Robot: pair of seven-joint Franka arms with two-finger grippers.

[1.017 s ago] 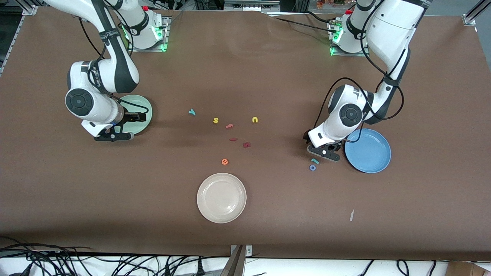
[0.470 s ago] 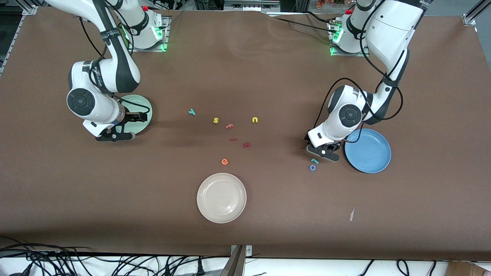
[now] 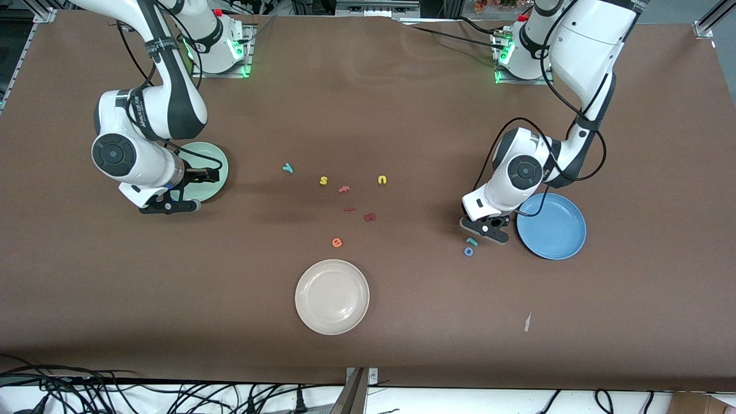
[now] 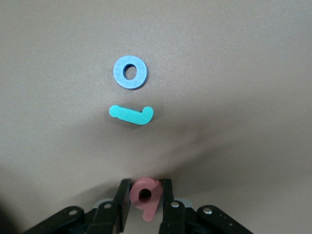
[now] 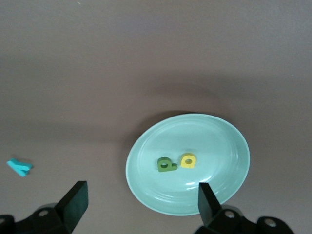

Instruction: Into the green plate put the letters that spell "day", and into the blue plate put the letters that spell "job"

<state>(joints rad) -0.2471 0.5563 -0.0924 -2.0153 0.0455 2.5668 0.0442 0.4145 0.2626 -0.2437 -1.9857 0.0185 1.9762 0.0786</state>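
The brown surface (image 3: 402,345) fills the front view, with broad bare stretches along its camera-side edge and at both ends.

Three round shallow plates sit on it. The green plate (image 3: 217,167) lies toward the right arm's end, pale mint, partly covered by that arm; the right wrist view shows the dark green "d" (image 5: 166,165) and the yellow "a" (image 5: 188,161) lying side by side with a small gap between them near its middle. The blue plate (image 3: 552,227), bright blue, lies toward the left arm's end and holds nothing visible. The cream-white plate (image 3: 332,296) is nearest the front camera, with nothing in it.

The right pincer (image 5: 141,200) hangs over the green plate's rim, its fingers spread wide and released, nothing between them. The left pincer (image 4: 145,197) is down at the surface just beside the blue plate, clenched on the salmon-pink "b" (image 4: 145,195), which sits squeezed between the two fingertips.

Close to that pincer, a little nearer the front camera, lie the teal "j" (image 3: 472,241), a small flat hook, and the blue ring "o" (image 3: 469,251), apart from each other with bare surface around them.

The teal "y" (image 3: 287,168) lies alone between the green plate and the middle cluster. That cluster holds a yellow "s" (image 3: 324,180), a yellow "u" (image 3: 382,180), an orange "e" (image 3: 337,242) and three dark red letters (image 3: 369,217), all loosely scattered.
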